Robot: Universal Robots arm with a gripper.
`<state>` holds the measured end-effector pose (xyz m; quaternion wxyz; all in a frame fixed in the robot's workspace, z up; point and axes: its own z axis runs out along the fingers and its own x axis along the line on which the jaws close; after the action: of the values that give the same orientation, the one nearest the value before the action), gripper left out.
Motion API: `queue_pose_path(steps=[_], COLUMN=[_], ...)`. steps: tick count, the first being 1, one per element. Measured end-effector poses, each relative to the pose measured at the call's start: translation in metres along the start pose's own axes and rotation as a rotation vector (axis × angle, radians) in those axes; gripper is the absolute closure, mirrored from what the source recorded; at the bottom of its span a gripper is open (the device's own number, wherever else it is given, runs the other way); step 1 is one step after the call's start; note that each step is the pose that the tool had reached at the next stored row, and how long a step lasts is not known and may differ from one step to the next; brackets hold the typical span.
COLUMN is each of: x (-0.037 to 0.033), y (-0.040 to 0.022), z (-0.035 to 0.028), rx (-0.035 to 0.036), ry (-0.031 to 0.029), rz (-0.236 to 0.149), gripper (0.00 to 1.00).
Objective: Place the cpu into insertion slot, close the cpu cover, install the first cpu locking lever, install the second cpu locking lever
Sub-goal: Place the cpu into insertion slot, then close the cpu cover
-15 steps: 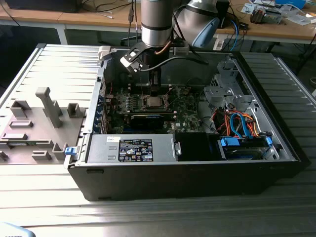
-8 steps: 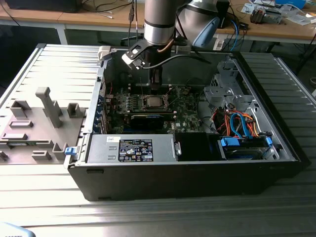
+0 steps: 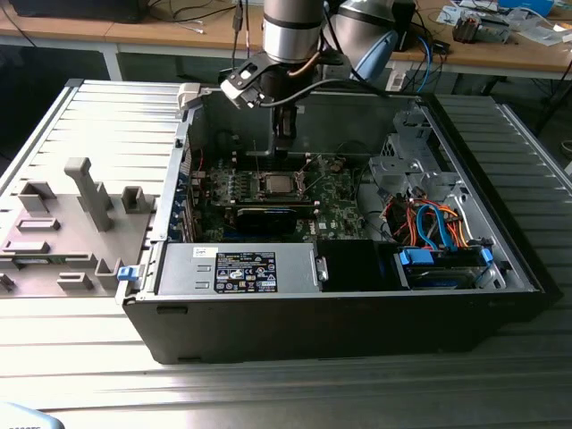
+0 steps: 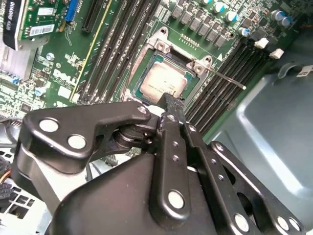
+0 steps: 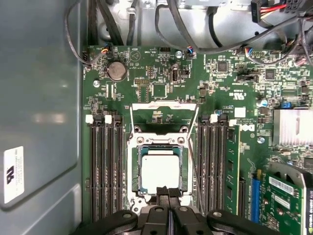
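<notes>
Hanging over the open dark computer case [image 3: 357,322], at 12 o'clock from the chip in the exterior view: the black metal gripper [image 3: 284,134]. Pinched tight together, jaws holding nothing. Lying flat in the small square silvery-rimmed insertion slot [image 5: 133,169] of the green motherboard [image 5: 122,90]: the small flat silver-grey square cpu [image 5: 160,171], right by the jaw tips. Standing open beside the slot: the thin silvery cpu cover [image 5: 165,105]. Looks like placing done, closing the cover still to do. Probably calls for a soft, slow push on that cover, without bumping the chip.
</notes>
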<state>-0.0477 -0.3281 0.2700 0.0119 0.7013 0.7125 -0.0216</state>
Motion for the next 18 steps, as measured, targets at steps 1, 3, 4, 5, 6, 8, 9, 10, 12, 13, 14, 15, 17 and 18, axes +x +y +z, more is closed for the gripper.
queue_pose_path(steps=[1,3,4,5,6,8,9,10,12,13,14,15,17,18], x=[-0.0001,-0.0003,-0.0004,-0.0004,-0.0005,-0.0007,-0.0007,-0.0007,-0.0007,-0.0007,-0.0007,-0.0007,-0.0008,-0.0008], y=[0.0000,0.0000,0.0000,0.0000,0.0000,0.0000,0.0000,0.0000,0.0000,0.0000,0.0000,0.0000,0.0001,0.0002], z=[-0.0016,-0.0060,-0.0077,-0.0090,-0.0116,-0.0149,-0.0156,-0.0155,-0.0156,-0.0156,-0.0156,-0.0156,-0.0156,-0.0156], rx=[0.0001,0.0002,0.0003,0.0004,0.0004,0.0005,0.0004,0.0004,0.0004,0.0004,0.0004,0.0004,0.0004,0.0004], ry=[0.0000,0.0001,0.0001,0.0000,0.0001,0.0001,0.0001,0.0002,0.0003,0.0004,0.0005,0.0006,0.0006,0.0006], rz=[0.000,0.000,0.000,0.000,0.000,0.000,0.000,0.000,0.000,0.000,0.000,0.000,0.000,0.000], gripper=[0.89,0.89,0.89,0.89,0.89,0.89,0.89,0.89,0.89,0.89,0.89,0.89,0.89,0.89])
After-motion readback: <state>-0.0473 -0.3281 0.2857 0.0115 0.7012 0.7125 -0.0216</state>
